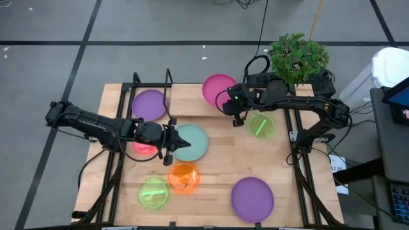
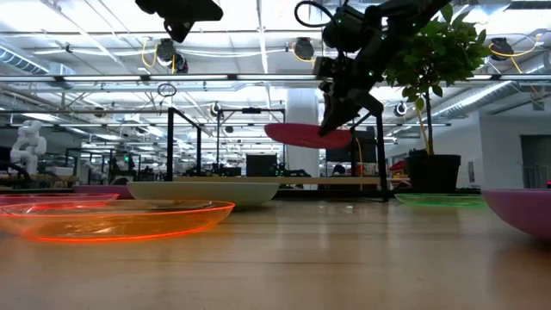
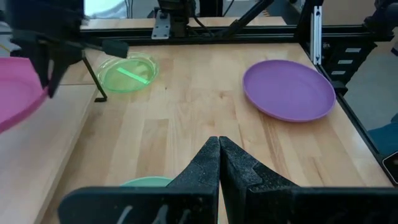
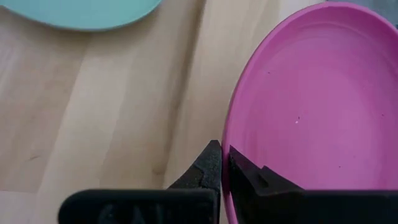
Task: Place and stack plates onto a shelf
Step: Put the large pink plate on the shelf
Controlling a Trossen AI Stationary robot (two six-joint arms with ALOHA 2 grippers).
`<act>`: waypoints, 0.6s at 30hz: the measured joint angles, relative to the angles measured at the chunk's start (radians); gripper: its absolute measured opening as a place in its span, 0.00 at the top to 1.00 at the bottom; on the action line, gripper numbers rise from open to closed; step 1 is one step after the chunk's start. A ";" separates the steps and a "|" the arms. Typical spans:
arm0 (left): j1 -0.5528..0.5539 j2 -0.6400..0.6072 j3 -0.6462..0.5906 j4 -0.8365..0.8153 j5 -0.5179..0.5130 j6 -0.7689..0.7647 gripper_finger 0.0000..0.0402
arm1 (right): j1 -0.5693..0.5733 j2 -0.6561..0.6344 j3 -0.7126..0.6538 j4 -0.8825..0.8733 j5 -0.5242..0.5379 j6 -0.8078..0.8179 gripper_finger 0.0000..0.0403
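My right gripper (image 1: 234,107) is shut on the magenta plate (image 1: 218,89) and holds it in the air over the right end of the shelf (image 1: 185,96). A purple plate (image 1: 149,104) lies flat on the table, to the left of the shelf. My left gripper (image 1: 170,143) is shut on nothing and hovers above the left edge of the teal plate (image 1: 192,142), which rests flat on the table. The red plate (image 1: 144,148) lies partly hidden under my left arm. The orange plate (image 1: 184,177), two green plates (image 1: 153,192) (image 1: 261,124) and a second purple plate (image 1: 252,198) lie on the table. My right gripper pinches the magenta plate's rim (image 4: 227,163) between its two fingers, on the edge nearest the table's right side. The fingers (image 2: 337,116) come down at it from above. The plate (image 2: 306,134) is lifted clear and sits nearly level.
The shelf's black metal frames (image 1: 136,82) (image 1: 169,78) stand up at its left part. A potted plant (image 1: 297,57) stands at the table's far right corner, behind my right arm. Bare wood shows in the table's middle (image 1: 230,153), between the plates.
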 joint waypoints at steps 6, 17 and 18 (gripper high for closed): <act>0.000 0.000 0.000 0.000 0.000 -0.003 0.99 | 0.000 0.000 -0.061 0.042 0.005 0.019 1.00; 0.000 0.000 0.000 0.001 0.000 0.005 0.99 | -0.020 0.000 -0.133 0.091 0.005 0.041 1.00; 0.000 0.000 0.000 0.001 0.000 0.005 0.99 | -0.022 0.000 -0.145 0.108 0.006 0.045 1.00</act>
